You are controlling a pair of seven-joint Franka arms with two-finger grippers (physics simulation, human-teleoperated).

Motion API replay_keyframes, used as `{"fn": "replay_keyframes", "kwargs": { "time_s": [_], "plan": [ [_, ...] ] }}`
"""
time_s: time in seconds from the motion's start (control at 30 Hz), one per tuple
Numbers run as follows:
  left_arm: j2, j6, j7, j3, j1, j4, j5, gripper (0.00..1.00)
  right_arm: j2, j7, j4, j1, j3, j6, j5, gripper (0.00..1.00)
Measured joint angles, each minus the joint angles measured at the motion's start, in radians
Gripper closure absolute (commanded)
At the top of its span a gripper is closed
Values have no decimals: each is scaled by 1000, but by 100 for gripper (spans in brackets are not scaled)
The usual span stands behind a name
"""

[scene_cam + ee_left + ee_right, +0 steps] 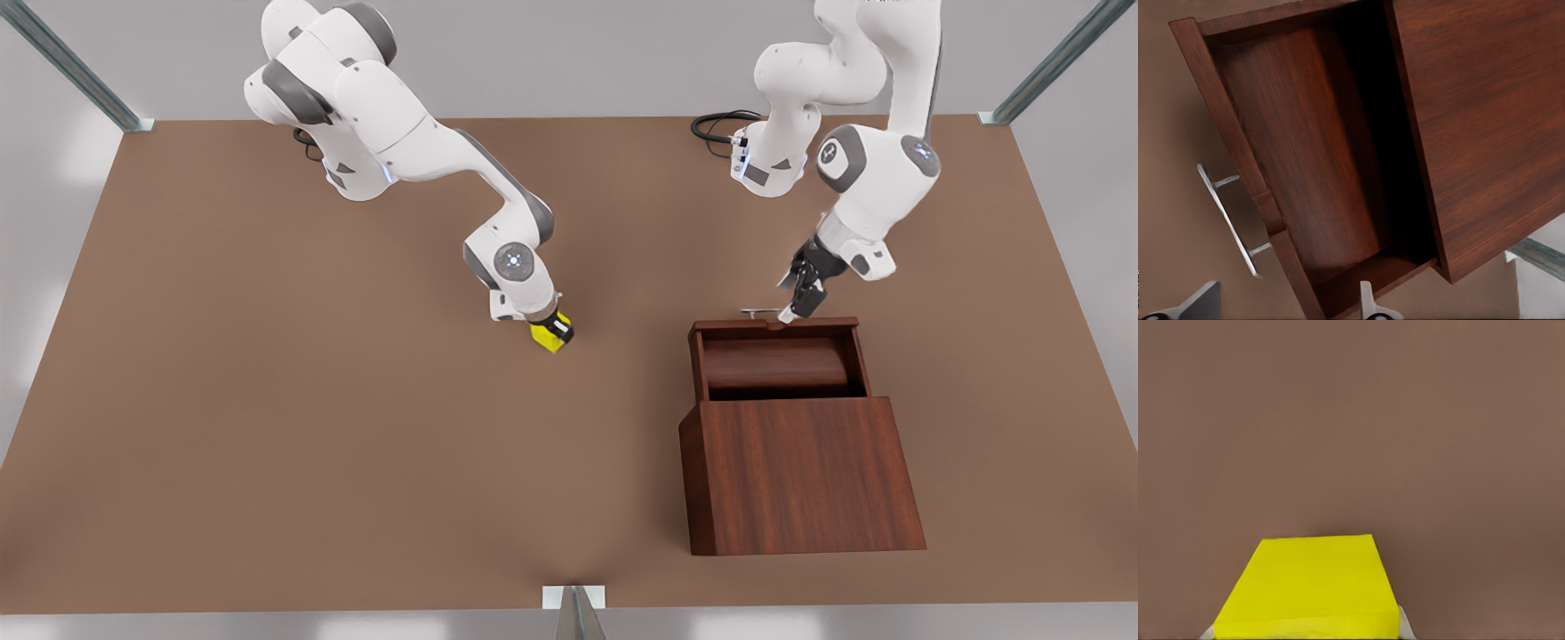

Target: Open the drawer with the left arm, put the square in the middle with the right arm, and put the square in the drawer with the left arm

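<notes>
The drawer stands pulled out of the wooden box, and its inside holds nothing. Its silver handle faces the far side. My left gripper hovers open just over the drawer's front wall, beside the handle's end, its fingers spread wide. On the front view's left-centre, my right gripper is shut on the square, a yellow cube held low over the brown tabletop, the middle. I cannot tell if the cube touches it.
The wooden box sits at the front view's right, near the front edge. Black cables lie at the back by that arm's base. Metal frame posts mark the table's edges. Bare tabletop stretches between the cube and the box.
</notes>
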Motion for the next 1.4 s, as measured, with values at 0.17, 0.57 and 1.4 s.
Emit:
{"fn": "replay_keyframes", "kwargs": {
  "time_s": [0.17, 0.57, 1.4],
  "plan": [
    [246, -378, 304, -5, -2, 454, 262, 0, -25, -3, 5, 0, 1, -14, 3, 0],
    [662, -575, 600, -249, -240, 919, 415, 0, -512, -1526, 95, -593, -284, -746, -31, 0],
    [1045, -202, 665, -253, -485, 933, 720, 0, -455, -1517, 237, -534, -278, -781, -113, 0]
  ]
}}
